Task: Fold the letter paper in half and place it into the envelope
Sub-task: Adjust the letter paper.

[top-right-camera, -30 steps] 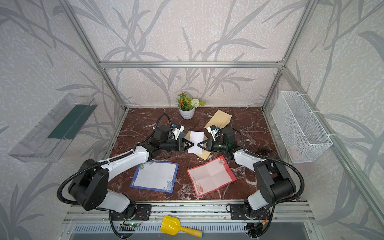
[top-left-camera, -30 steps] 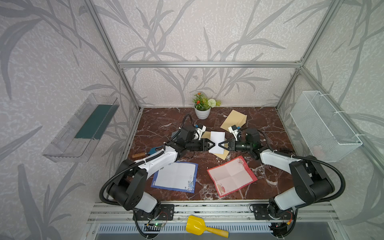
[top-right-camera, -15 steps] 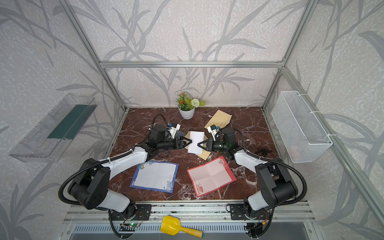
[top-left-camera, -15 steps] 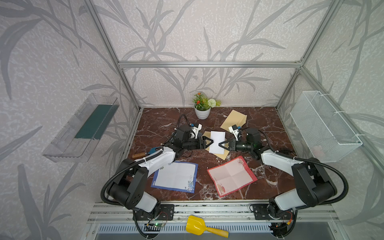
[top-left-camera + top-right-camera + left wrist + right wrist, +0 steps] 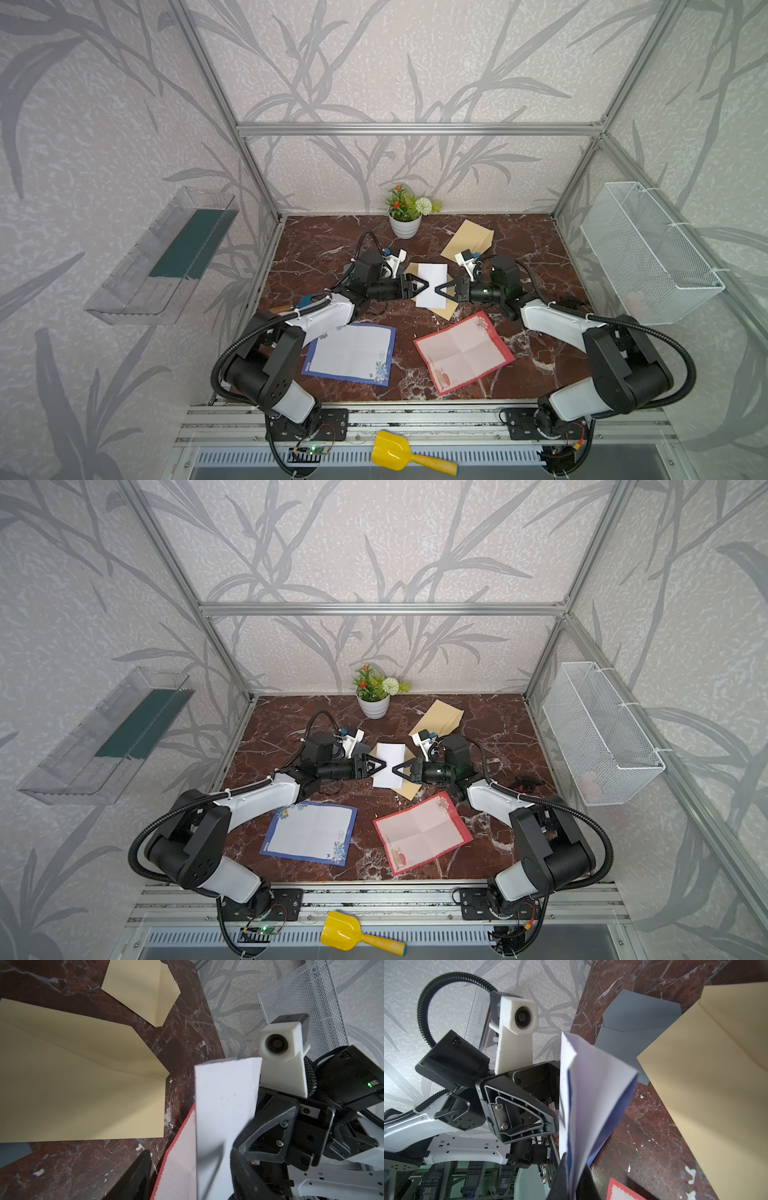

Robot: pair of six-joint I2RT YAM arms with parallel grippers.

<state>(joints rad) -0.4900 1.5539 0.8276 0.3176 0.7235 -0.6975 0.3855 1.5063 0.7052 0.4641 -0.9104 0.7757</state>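
The folded letter paper (image 5: 432,282) (image 5: 390,762), white with a blue border, hangs just above the tan envelope (image 5: 448,311) (image 5: 409,791) in both top views. My right gripper (image 5: 437,289) (image 5: 574,1186) is shut on the paper's right edge (image 5: 591,1088). From the other side my left gripper (image 5: 425,286) (image 5: 187,1180) stands open, its fingers (image 5: 133,1178) spread on either side of the paper's left edge (image 5: 224,1105). The envelope (image 5: 83,1095) (image 5: 706,1084) lies flat on the table with its flap open.
A blue-bordered sheet (image 5: 349,353) and a red-bordered sheet (image 5: 463,353) lie near the front. A second tan envelope (image 5: 467,241), a grey envelope (image 5: 633,1022) and a flower pot (image 5: 405,224) sit behind. A wire basket (image 5: 648,253) hangs on the right wall.
My left gripper drew back a little to the left, then came back to the paper's edge. The right gripper has kept its hold on the paper.
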